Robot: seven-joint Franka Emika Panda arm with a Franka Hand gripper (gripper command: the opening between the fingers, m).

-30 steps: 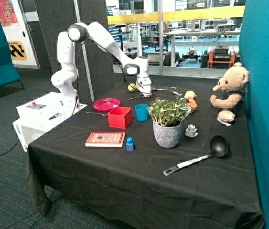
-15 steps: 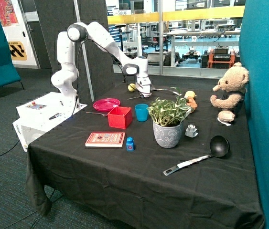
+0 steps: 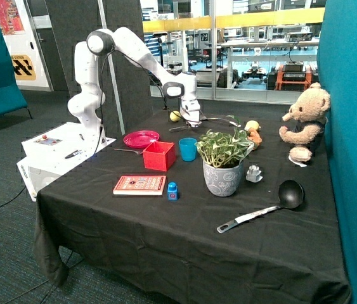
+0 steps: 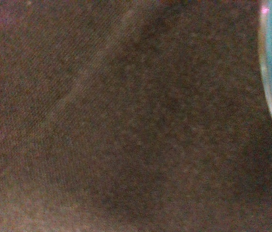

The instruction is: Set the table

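Claw [image 3: 194, 125]: low over the counter [image 3: 165, 234] toward its far edge, just behind the blue cup [image 3: 188, 149]; grip state couldn't be told.
Plate [image 3: 141, 138]: sat beside the red box [image 3: 159, 156].

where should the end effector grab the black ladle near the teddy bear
Grip the ladle at mid-handle, coming straight down from above. It lies flat on the table with the round bowl toward the teddy bear; the handle is thin and straight with bare cloth on both sides. The end effector is far off, behind the blue cup.
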